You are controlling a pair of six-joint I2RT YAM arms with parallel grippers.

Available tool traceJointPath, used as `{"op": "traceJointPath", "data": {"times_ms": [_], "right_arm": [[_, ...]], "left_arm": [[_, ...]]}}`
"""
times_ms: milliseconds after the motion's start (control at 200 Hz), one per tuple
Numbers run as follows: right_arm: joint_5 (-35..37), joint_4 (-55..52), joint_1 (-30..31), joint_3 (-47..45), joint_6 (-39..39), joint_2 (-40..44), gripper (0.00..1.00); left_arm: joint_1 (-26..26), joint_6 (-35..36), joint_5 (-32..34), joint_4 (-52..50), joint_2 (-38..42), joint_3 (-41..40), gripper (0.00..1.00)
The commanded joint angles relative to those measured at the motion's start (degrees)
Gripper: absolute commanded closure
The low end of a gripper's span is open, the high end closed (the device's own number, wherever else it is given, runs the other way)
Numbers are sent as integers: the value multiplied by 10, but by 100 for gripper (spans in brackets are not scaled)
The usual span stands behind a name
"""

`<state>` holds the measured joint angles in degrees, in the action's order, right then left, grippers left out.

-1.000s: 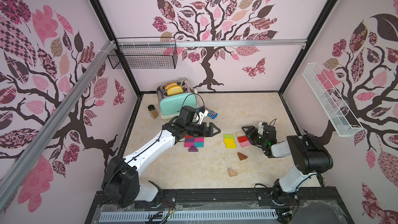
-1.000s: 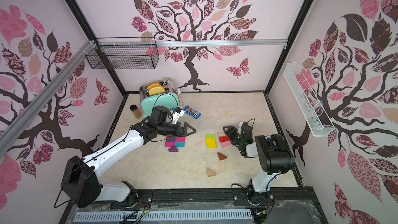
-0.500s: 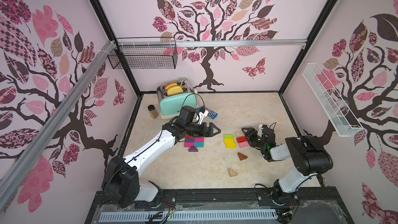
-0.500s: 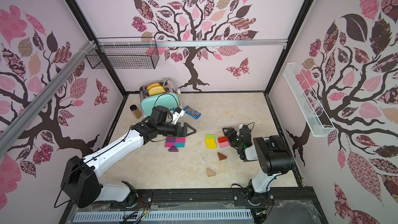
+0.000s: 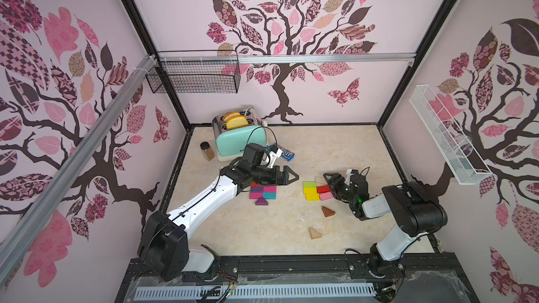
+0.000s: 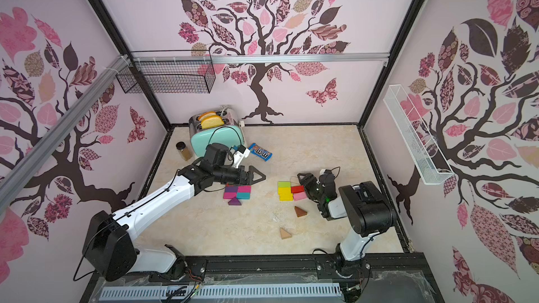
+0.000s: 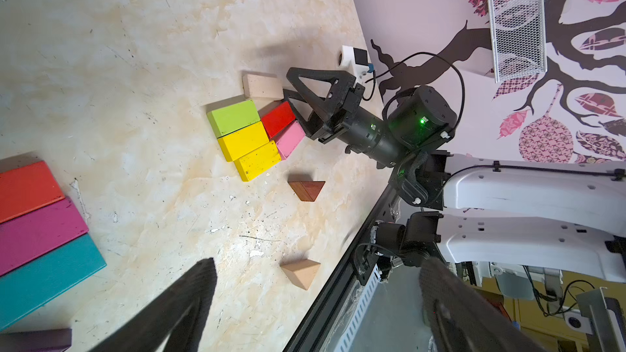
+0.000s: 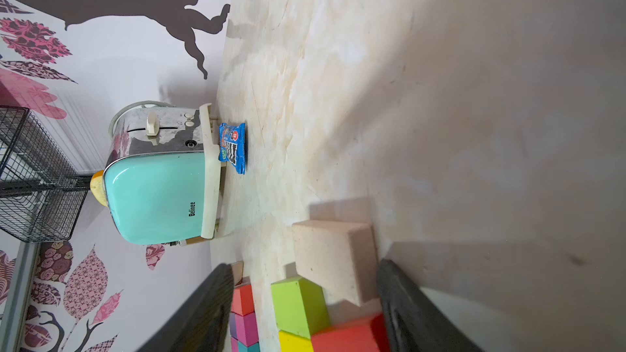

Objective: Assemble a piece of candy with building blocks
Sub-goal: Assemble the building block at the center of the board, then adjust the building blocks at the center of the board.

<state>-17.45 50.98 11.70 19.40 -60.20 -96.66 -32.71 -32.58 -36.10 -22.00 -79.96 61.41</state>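
Centrally on the worktop [image 5: 335, 147], the building blocks [image 5: 310, 191] are laid flat in two clusters: purple, magenta and teal ones beneath the left gripper [image 5: 293, 176], whose jaws are spread wide and empty, and green, yellow, red and pink ones nearer the right edge. There the right gripper [image 5: 328, 178] is set low, jaws partly apart, with the red block [image 5: 323, 189] against one finger. A brown triangle [image 5: 327, 211] and a tan triangle [image 5: 314, 233] are seen loose toward the front edge.

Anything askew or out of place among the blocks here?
Yes: in the cluster near the right arm, the red block and pink block lie rotated against the neatly aligned green block and yellow blocks beside them, so their edges do not sit flush.
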Motion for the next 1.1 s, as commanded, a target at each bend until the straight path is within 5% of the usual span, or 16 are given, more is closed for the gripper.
{"op": "traceJointPath", "data": {"times_ms": [0, 255, 555, 770, 1095], "right_arm": [[11, -89, 18, -15, -16, -32, 28], [15, -129, 19, -16, 9, 8, 28], [85, -534, 19, 163, 284, 169, 26], [43, -761, 19, 450, 492, 4, 28], [111, -899, 21, 652, 585, -152, 31]], "left_arm": [[3, 9, -2, 2, 4, 4, 2], [2, 11, 0, 0, 8, -1, 2], [3, 5, 1, 11, 9, -24, 2], [2, 2, 9, 10, 8, -36, 2], [2, -6, 27, 7, 11, -41, 2]]}}
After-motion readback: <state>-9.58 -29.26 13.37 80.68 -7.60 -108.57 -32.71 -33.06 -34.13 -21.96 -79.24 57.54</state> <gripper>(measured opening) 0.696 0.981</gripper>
